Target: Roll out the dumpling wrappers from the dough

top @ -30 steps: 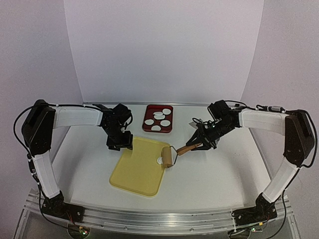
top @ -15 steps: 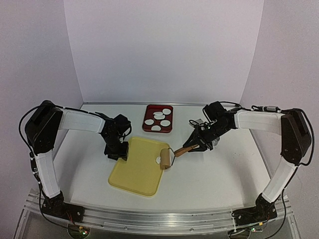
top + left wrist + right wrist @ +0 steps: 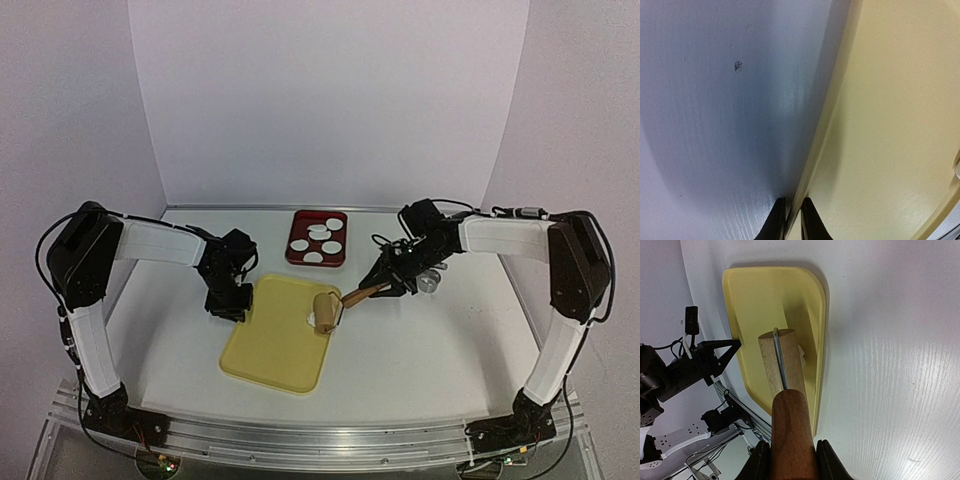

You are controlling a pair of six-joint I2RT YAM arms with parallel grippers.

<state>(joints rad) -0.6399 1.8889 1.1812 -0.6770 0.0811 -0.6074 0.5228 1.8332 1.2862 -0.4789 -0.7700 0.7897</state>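
The yellow board (image 3: pixel 275 345) lies at mid-table. My left gripper (image 3: pixel 232 306) is at the board's left edge; in the left wrist view the gripper (image 3: pixel 792 221) is shut on that rim, one finger on each side of the board (image 3: pixel 890 125). My right gripper (image 3: pixel 388 284) is shut on the brown handle (image 3: pixel 790 425) of a wooden roller (image 3: pixel 328 309). The roller's drum (image 3: pixel 782 360) rests near the board's right edge, over the dough (image 3: pixel 312 318), a small white piece (image 3: pixel 802 354) peeking out beside it. Several dumpling wrappers (image 3: pixel 318 232) lie in a red tray (image 3: pixel 343 250).
A small metal ring cutter (image 3: pixel 429 283) stands on the table just right of my right gripper. The red tray sits behind the board near the back wall. White walls close in the table at the back and sides.
My left gripper has moved down to the board's left edge and closed on it. My right arm has pushed the roller leftward, farther onto the board over the dough.
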